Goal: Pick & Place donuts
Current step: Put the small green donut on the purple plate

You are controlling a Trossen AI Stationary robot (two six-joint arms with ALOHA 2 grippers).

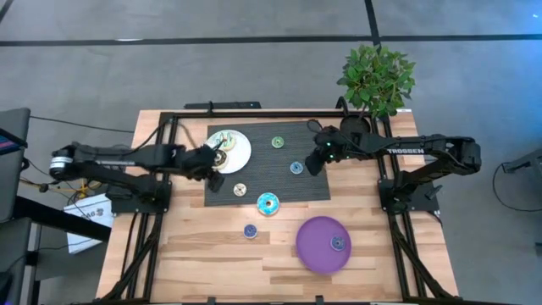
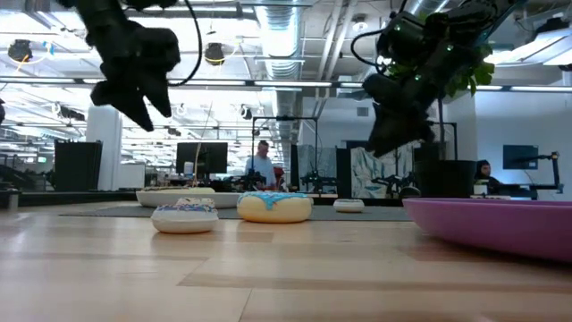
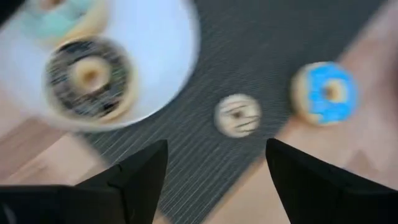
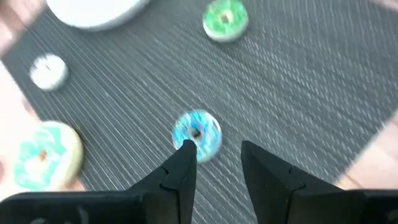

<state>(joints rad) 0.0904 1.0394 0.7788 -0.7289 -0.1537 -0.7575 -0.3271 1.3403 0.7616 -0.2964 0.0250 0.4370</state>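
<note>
Wooden tabletop [image 1: 195, 254] carries a dark mat [image 1: 292, 182], with a potted plant [image 1: 377, 78] at its far edge. On bare wood sits a purple plate [image 1: 315, 252] holding one donut [image 1: 337, 243]; a white plate [image 1: 237, 152] on the mat holds two more. Loose donuts: green [image 1: 278, 142], blue-sprinkled [image 1: 295, 168], cream [image 1: 240, 189], teal [image 1: 268, 203], dark blue [image 1: 250, 230]. Left gripper [image 1: 216, 168] hangs by the white plate, fingers apart, empty. Right gripper [image 4: 214, 158] hovers above the blue-sprinkled donut, fingers partly parted, holding nothing.

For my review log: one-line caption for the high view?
Both grippers, left and right, hover open above the dark mat strewn with donuts.
</note>
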